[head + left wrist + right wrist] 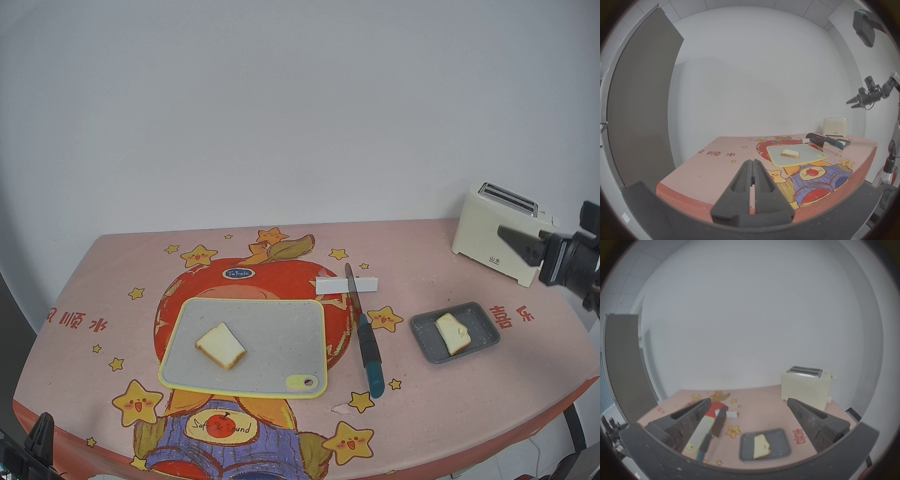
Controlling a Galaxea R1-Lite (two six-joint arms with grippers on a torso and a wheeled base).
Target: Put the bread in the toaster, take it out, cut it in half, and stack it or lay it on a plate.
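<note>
Right wrist view: my right gripper (749,401) stands wide open near the plate (784,434), and a careless descent could knock its bread (762,446) off.

A table (437,400) draped in a pink cartoon-print cloth stands before a plain white wall (300,94). Beyond the table's left end rises a tall grey panel (640,109). A white tiled ceiling (756,2) spans overhead.

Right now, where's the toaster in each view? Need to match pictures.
Head view: toaster at the table's far right corner.
Left wrist view: toaster beyond the cutting board and knife.
Right wrist view: toaster behind the grey plate.
Shared landmark: grey plate with bread, just before it.
</note>
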